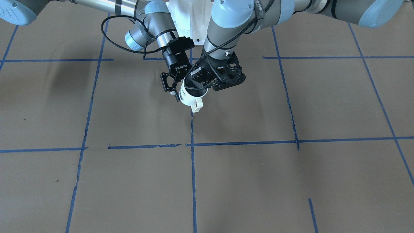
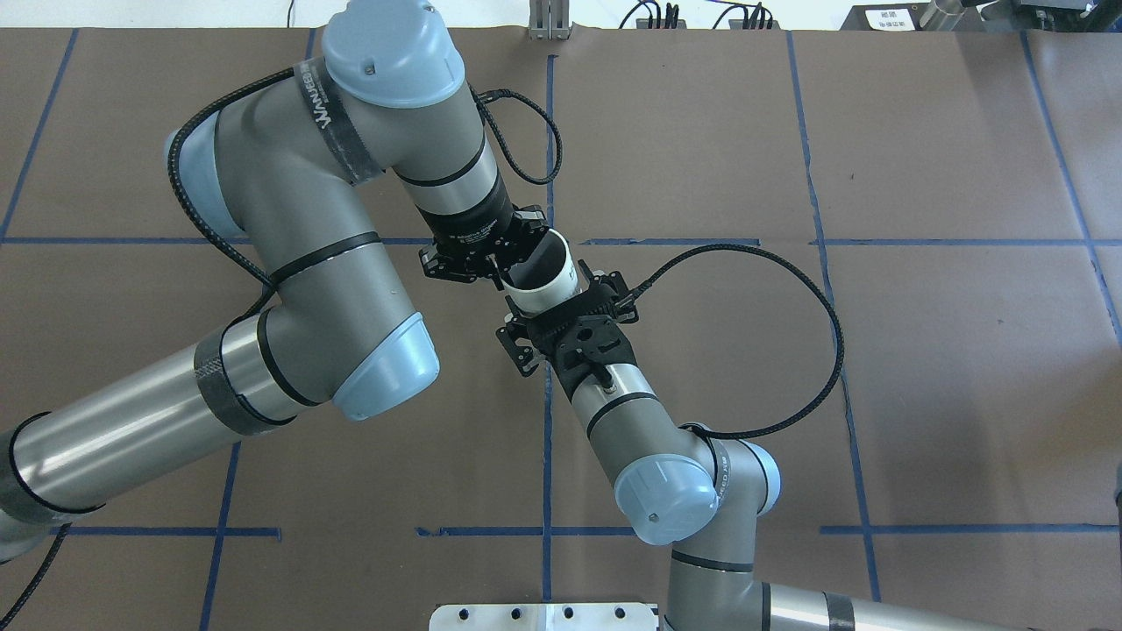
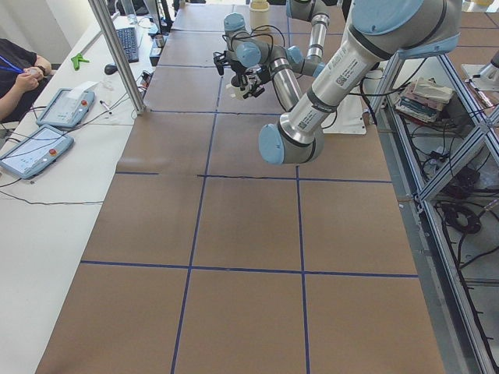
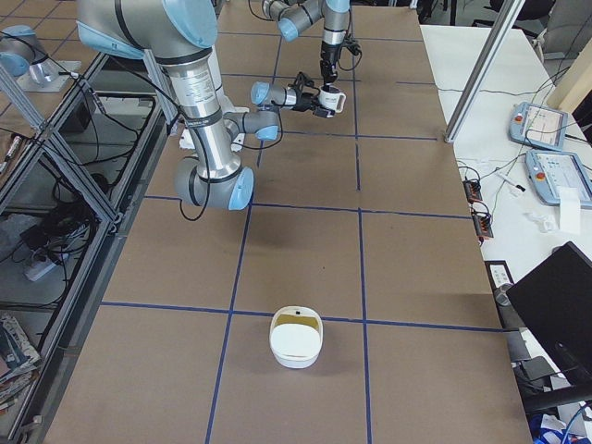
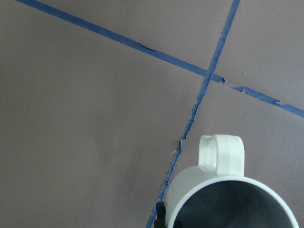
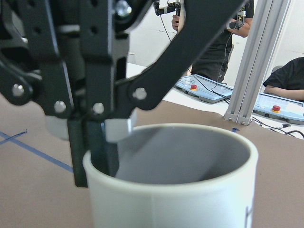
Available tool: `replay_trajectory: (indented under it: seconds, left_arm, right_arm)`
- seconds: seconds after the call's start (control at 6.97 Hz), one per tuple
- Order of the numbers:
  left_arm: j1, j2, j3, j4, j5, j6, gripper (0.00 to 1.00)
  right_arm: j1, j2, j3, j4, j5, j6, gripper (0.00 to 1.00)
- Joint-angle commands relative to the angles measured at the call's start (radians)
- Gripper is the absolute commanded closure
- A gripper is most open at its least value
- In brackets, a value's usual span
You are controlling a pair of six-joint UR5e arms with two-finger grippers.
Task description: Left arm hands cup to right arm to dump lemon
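The white cup (image 1: 190, 96) hangs tilted above the table, its cream handle (image 1: 197, 105) pointing down and outward. My left gripper (image 1: 203, 81), black, is shut on the cup's rim, one finger inside the mouth and one outside (image 6: 101, 142). The right gripper (image 2: 563, 308) is open, with its fingers (image 1: 175, 93) straddling the cup's body (image 2: 545, 279) from the opposite side. In the left wrist view the cup (image 5: 223, 190) shows a grey inside. The lemon is hidden in every view.
Brown paper with blue tape lines (image 1: 193, 168) covers the table. A white bowl (image 4: 296, 339) sits far down the table toward its right end. People and control pendants (image 3: 35, 148) are at a side bench beyond the table.
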Motion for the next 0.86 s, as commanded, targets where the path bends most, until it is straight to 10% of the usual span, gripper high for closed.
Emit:
replay_trajectory:
  seconds: [0.0,0.72]
  left_arm:
    - [0.000,-0.001,0.000,0.000,-0.001,-0.018,1.00]
    - [0.000,-0.009,0.000,0.000,0.001,-0.023,1.00]
  right_arm:
    - [-0.005,-0.003,0.001,-0.001,0.000,-0.002,0.01]
    - [-0.013,-0.003,0.000,0.001,-0.015,-0.003,0.01]
